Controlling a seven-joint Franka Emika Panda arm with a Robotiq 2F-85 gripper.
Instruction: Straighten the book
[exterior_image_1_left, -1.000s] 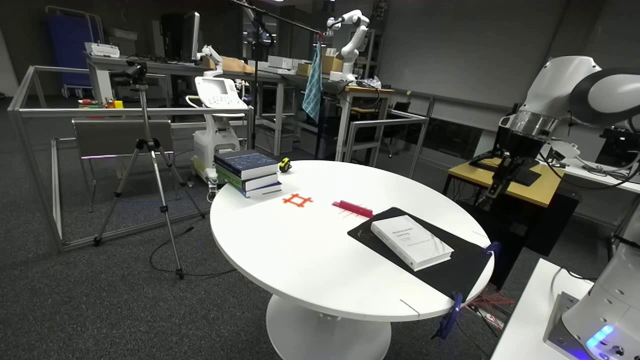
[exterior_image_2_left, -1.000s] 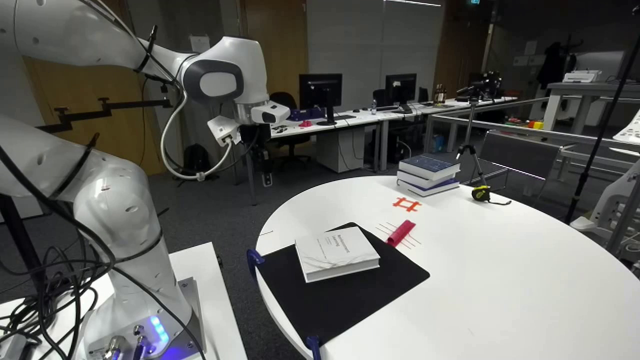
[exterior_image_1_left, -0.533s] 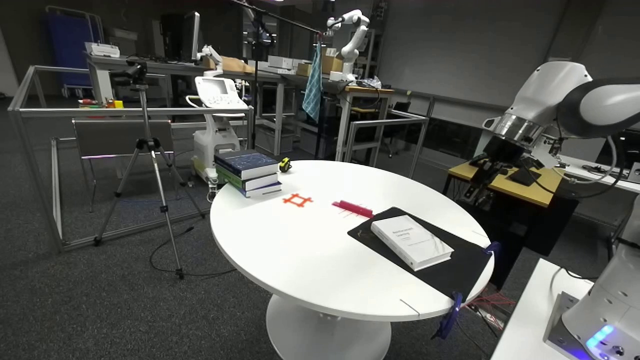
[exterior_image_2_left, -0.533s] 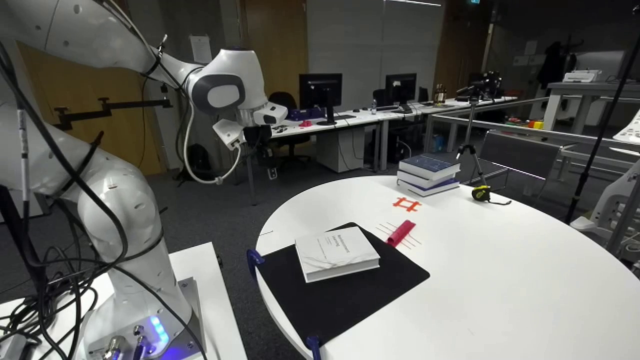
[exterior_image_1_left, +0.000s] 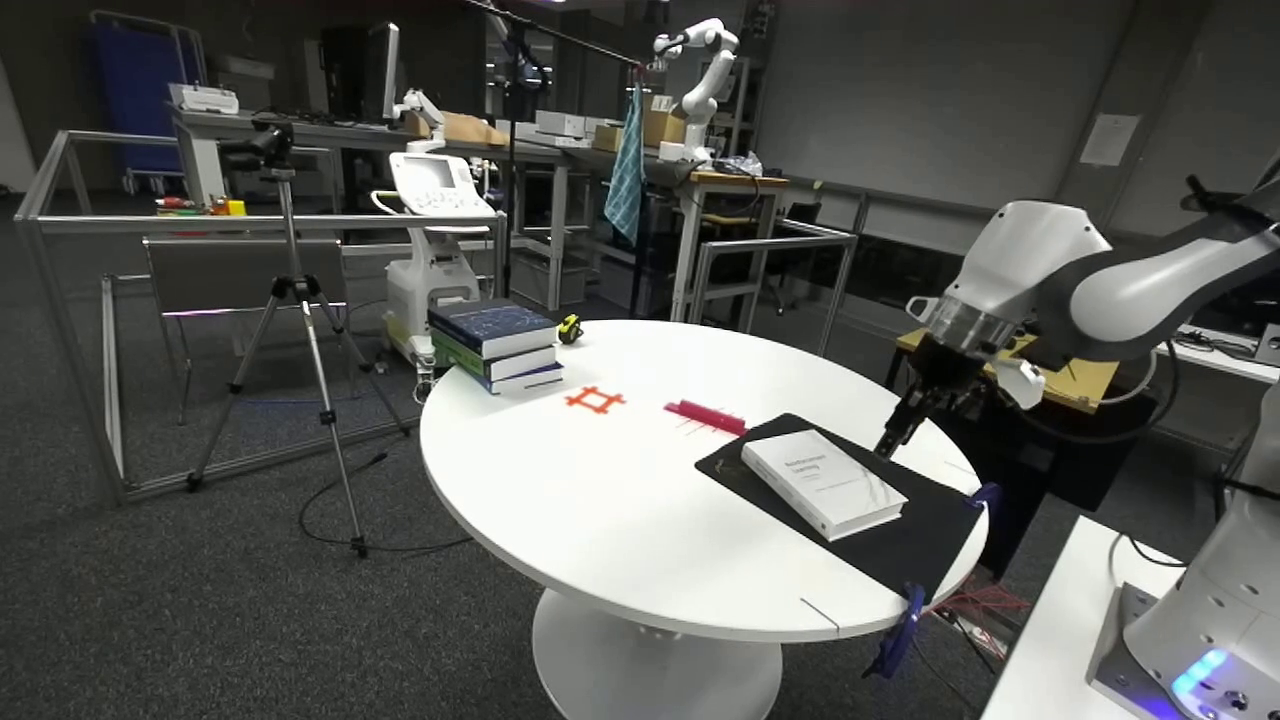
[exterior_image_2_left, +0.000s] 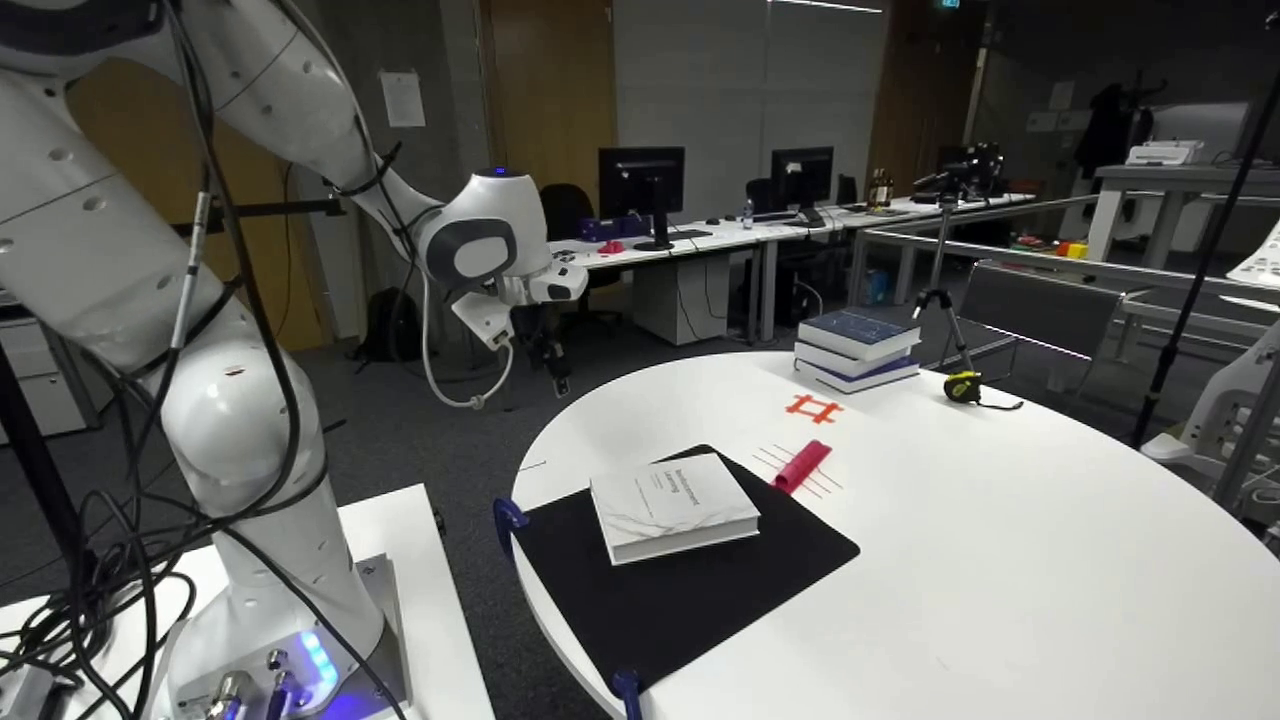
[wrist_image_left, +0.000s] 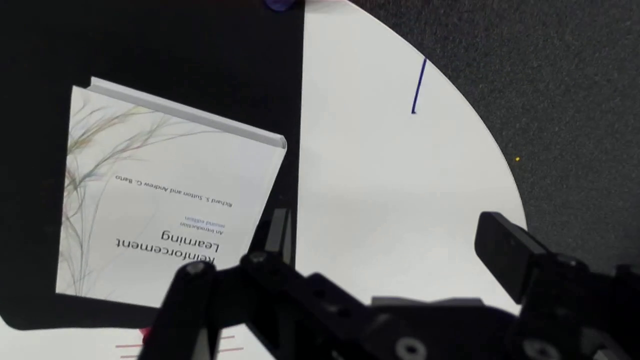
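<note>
The white book (exterior_image_1_left: 822, 483) lies flat on the black sheet (exterior_image_1_left: 925, 530), turned at an angle to the sheet's edges. In the other views the book (exterior_image_2_left: 672, 508) (wrist_image_left: 155, 160) shows the same slant; in the wrist view its lower right corner is hidden behind a finger. The black sheet (exterior_image_2_left: 690, 620) (wrist_image_left: 165, 40) lies on the white table. My gripper (wrist_image_left: 387, 237) is open with nothing between its fingers. It hangs above the table beside the book, apart from it. In both exterior views the gripper (exterior_image_1_left: 886, 447) (exterior_image_2_left: 561, 388) points down near the table's edge.
A stack of dark books (exterior_image_1_left: 495, 345) (exterior_image_2_left: 857, 350) stands at the far side. A yellow tape measure (exterior_image_1_left: 569, 330) (exterior_image_2_left: 962, 387) is near it. A red tube (exterior_image_1_left: 708, 416) (exterior_image_2_left: 803, 466) and an orange frame (exterior_image_1_left: 595, 400) lie on the table. Blue clamps (exterior_image_1_left: 905, 630) (exterior_image_2_left: 510, 520) hold the sheet.
My arm has come down and moved toward the table, so the gripper is lower and closer to the book. The book and the other things have not moved.
</note>
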